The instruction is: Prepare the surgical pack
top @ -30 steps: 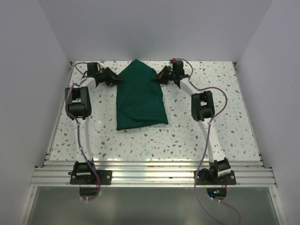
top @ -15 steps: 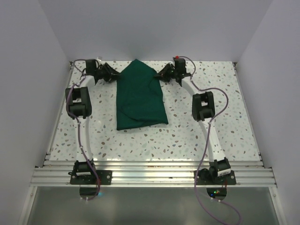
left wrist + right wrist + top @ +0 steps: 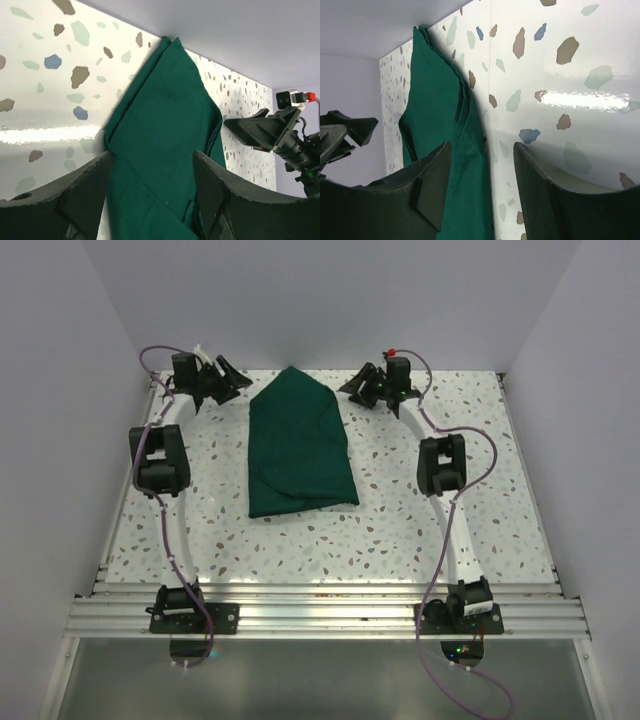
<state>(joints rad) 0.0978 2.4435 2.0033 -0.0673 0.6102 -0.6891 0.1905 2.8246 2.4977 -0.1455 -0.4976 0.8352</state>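
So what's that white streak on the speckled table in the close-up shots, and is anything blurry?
Left wrist view: that streak is reflected light on the glossy table, while the green drape looks matte and sharp. Right wrist view: a similar glare patch lies right of the drape. Top view: even light, soft shadows, one bright strip along the table's near edge.

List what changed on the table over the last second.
Both grippers opened and drew back: the left gripper went left, off the far left edge of the surgical pack, the right gripper went right, off its far right edge. The pack lies where it did, its folds unchanged.
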